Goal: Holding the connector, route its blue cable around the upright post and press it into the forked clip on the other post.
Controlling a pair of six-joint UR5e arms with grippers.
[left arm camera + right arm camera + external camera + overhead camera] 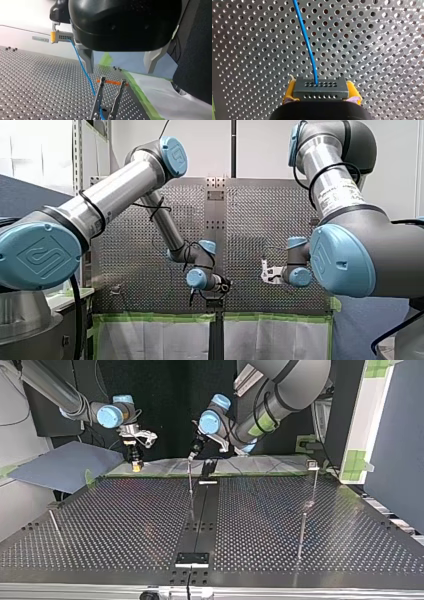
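Note:
My right gripper (321, 93) is shut on a grey connector (321, 88), gripped between its yellow pads. The blue cable (308, 42) leaves the connector's face and runs out over the perforated table. In the left wrist view the same connector (63, 37) hangs beyond my left gripper, and its cable (83, 68) slopes down into the base of the forked clip (110, 97). An orange band crosses the clip's two prongs. My left gripper (119, 71) is open just above the clip, holding nothing. In the top view the clip's post (190, 477) stands under my left gripper (194, 451).
A thin upright post (314, 480) stands at the top view's right, another rod (302, 532) nearer the camera, and a short rod (54, 522) at its left. Green tape and white sheeting (160, 95) edge the table beside the clip.

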